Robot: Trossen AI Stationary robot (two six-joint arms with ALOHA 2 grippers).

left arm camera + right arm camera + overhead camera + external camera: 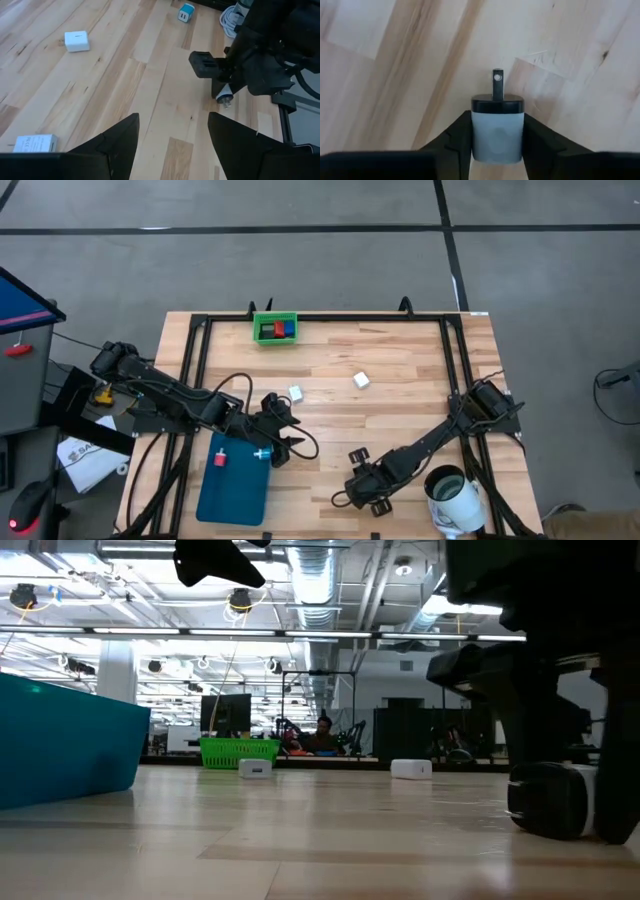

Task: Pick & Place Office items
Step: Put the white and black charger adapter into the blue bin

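The right gripper sits low over the near right part of the tabletop, its fingers pressed against both sides of a small pale plug adapter whose metal prong juts forward past the fingertips; held that way, square between the pads, the piece looks ready to be lifted without twisting. In the left wrist view the same adapter shows under the right arm, low to the wood, though whether it touches the surface cannot be told. The left gripper hangs with its fingers apart and nothing between them, near the teal tray at the near left edge, apparently waiting. Other office items lie loose: a white cube toward the middle, another just left of it, and a small red piece on the tray. The green bin at the far edge already holds red and blue blocks, but the teal tray is probably the drop point. A white cylinder stands just beside the right arm at the near right corner, the one thing to clear on lifting; the middle of the tabletop toward the bin lies mostly open.
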